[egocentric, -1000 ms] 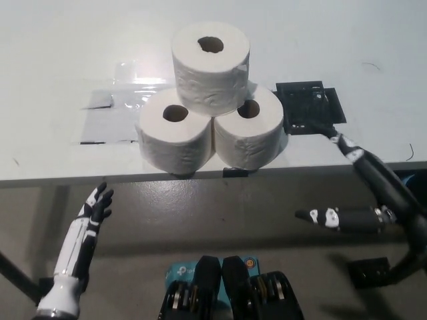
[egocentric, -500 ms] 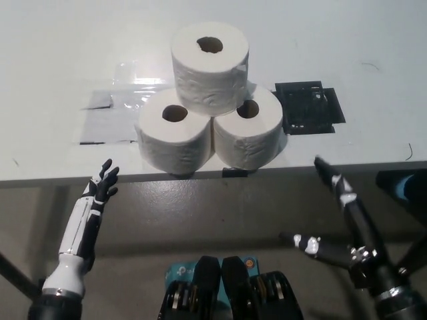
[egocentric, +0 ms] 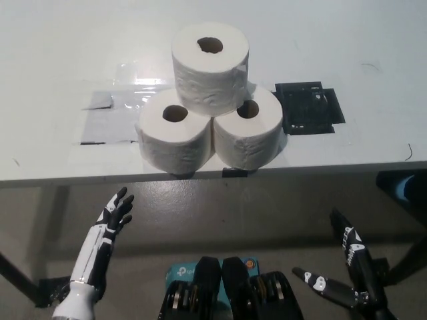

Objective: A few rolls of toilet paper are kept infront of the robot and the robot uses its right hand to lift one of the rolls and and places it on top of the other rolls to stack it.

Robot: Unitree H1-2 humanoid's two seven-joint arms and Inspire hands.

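Three white toilet paper rolls stand near the front edge of the white table [egocentric: 53,60]. The lower left roll [egocentric: 173,139] and the lower right roll [egocentric: 248,133] sit side by side, touching. The top roll [egocentric: 210,67] rests upright on both of them. My black right hand [egocentric: 348,267] hangs open below the table edge at the lower right, far from the rolls, holding nothing. At the lower left my white left hand [egocentric: 110,223] is also open, fingers spread, below the table edge.
A black square plate [egocentric: 309,107] lies on the table just right of the rolls. Clear tape patches [egocentric: 110,113] lie flat to their left. Below the table edge is grey floor, with a dark object [egocentric: 403,187] at the far right.
My right hand has dropped from beside the black plate at the table edge to low at the lower right. My left hand has shifted slightly right. The rolls have not moved.
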